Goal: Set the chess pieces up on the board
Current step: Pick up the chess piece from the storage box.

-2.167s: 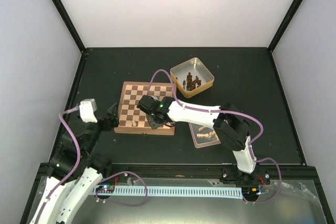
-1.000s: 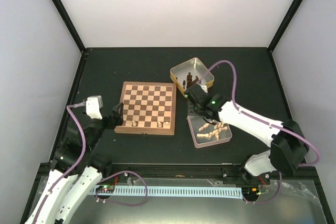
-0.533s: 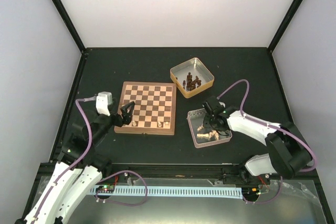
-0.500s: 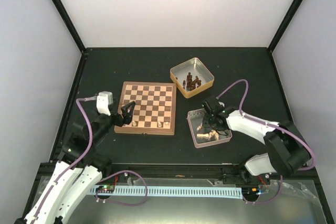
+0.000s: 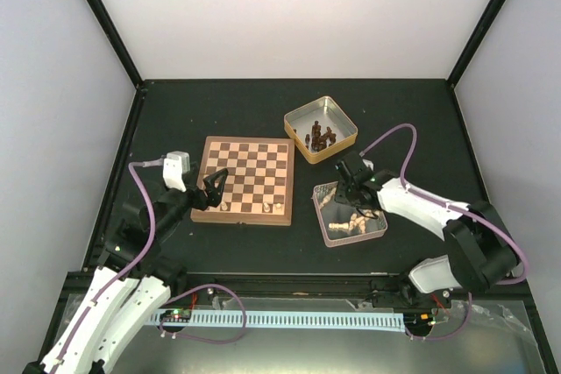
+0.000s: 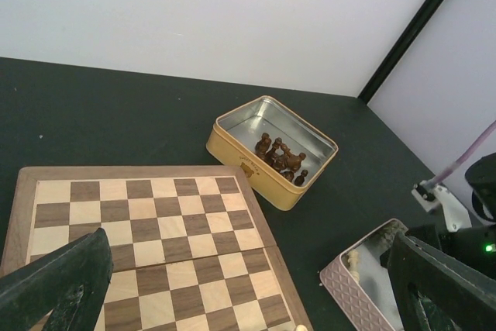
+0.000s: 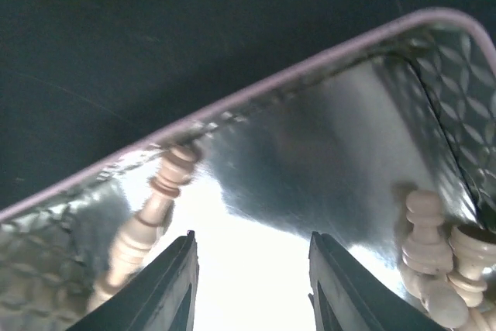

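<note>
Cream-wood chess pieces (image 7: 428, 226) jumbled in pink-rimmed embossed metal tin (image 7: 232, 110), few on checked wooden board (image 5: 250, 164). Right gripper (image 7: 252, 284) half-spread, empty, over bare tin floor: risks a miss or double pinch. Left gripper (image 6: 248, 300) wide, empty.

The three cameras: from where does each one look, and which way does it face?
Top external: above and behind, facing down on the board; left arm, right arm show.
Left wrist: at the board's near left corner, facing the yellow tin; left pincer fingers frame it.
Right wrist: above the pink tin, facing its pale pieces; right pincer fingers show.
Shared: all three show the pink tin.
</note>
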